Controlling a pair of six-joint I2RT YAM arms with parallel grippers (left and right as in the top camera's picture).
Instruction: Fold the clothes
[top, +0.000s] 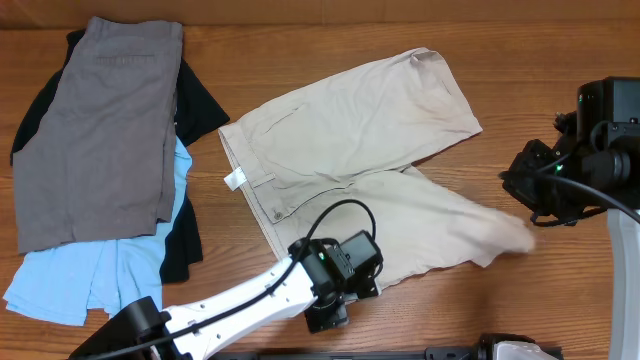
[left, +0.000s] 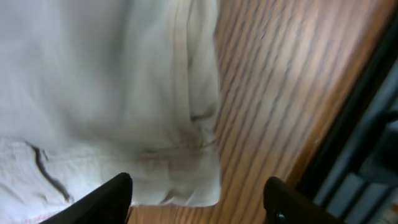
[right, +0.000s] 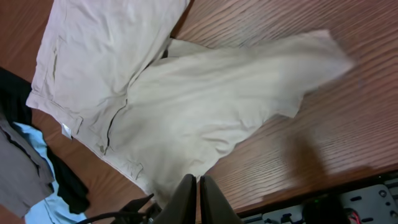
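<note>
No writing, number, brand or sign can be read in any view. The only label is a small white label at the waistband of the khaki shorts, sticking out from the waistband's outer edge. In both the overhead and right wrist views it shows as a plain white tab, too small for any print to be made out.

the left arm is white and comes in low from the bottom left. the left gripper points down, its two fingers wide apart. the right arm is black and sits at the right side. the right gripper is squeezed closed.
</note>
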